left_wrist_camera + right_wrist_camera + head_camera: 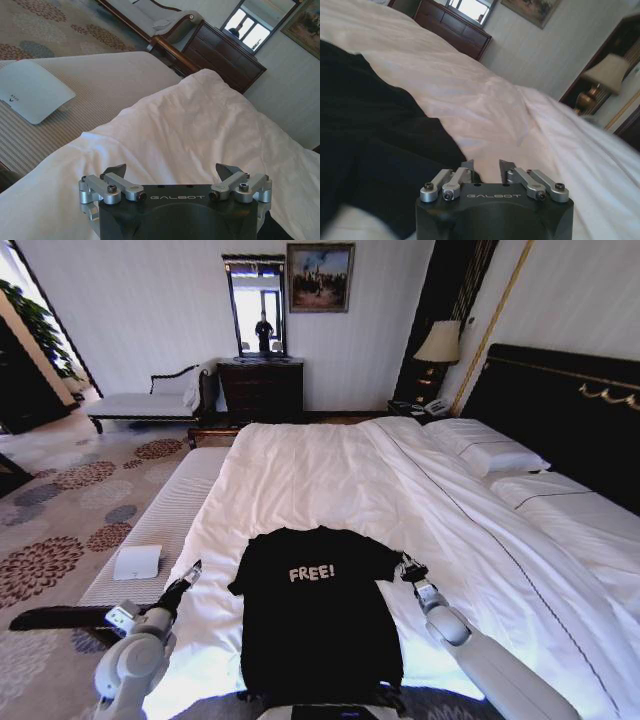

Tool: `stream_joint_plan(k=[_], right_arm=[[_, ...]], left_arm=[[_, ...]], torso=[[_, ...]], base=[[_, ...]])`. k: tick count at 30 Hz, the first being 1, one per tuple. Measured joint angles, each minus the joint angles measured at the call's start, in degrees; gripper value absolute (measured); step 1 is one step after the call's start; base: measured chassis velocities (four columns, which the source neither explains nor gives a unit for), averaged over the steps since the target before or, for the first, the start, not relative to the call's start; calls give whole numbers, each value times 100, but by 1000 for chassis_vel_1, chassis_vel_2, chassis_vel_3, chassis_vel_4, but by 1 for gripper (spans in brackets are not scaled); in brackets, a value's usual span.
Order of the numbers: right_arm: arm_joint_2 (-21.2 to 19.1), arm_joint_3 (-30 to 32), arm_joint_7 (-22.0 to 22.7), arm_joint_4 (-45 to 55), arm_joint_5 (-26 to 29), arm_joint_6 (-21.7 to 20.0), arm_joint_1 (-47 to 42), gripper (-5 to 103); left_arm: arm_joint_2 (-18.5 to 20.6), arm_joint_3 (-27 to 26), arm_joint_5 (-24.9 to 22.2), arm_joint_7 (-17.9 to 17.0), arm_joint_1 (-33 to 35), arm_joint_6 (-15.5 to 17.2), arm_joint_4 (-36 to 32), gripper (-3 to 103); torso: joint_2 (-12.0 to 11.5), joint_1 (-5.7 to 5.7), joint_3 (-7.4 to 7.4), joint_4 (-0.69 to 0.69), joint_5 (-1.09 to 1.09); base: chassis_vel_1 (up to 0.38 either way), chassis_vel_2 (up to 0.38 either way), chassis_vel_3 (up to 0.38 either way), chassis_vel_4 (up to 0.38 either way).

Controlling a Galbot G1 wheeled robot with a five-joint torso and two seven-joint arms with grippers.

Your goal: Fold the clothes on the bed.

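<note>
A black short-sleeved cotton T-shirt (318, 615) lies flat on the large white-sheeted bed (330, 475). The left gripper (171, 173) hovers, fingers spread, above duvet; the right gripper (485, 166), fingers narrowly parted, sits at the sleeve edge.

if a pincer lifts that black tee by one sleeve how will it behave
Probably floppy: the black tee lies flat and follows the white duvet, so the rest should hang and drape. Likely light, being thin fabric. Pushed, it would probably bunch rather than slide whole.
</note>
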Motion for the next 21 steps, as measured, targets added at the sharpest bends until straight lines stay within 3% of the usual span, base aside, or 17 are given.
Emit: stream_joint_plan(k=[3,4,6,8,9,11,14,21], right_arm=[[-119,11,141,656,1248,-465,-402,45],[-142,-34,304,849,1719,-652,-468,45],[-147,-55,369,917,1904,-722,-485,50],[-147,-151,724,1213,3121,-1090,-507,61],[-138,-165,786,1240,3343,-1139,-489,66],[-129,-175,832,1247,3512,-1173,-463,66],[-99,-198,929,1191,3931,-1210,-342,84],[-26,-189,1033,982,4087,-1108,-245,100]], left_arm=[[30,-46,-46,16,18,-16,12,100],[40,-57,-62,17,18,-16,12,100],[44,-61,-69,18,18,-16,12,100],[64,-79,-96,19,18,-17,12,100],[66,-79,-98,19,19,-17,10,100],[68,-80,-99,19,21,-17,7,100],[75,-99,-108,19,43,-17,-10,100],[111,-147,-146,22,60,-17,-7,100]], torso=[[0,0,0,-1,0],[0,0,0,-2,-1],[0,0,-1,-1,0],[0,0,0,0,0],[0,0,0,0,0],[0,0,0,0,0],[0,0,0,0,1],[0,0,0,0,1]], base=[[0,0,0,0],[0,0,0,0],[0,0,0,0],[0,0,0,0],[0,0,0,0],[0,0,0,0],[0,0,0,0],[0,0,0,0]])
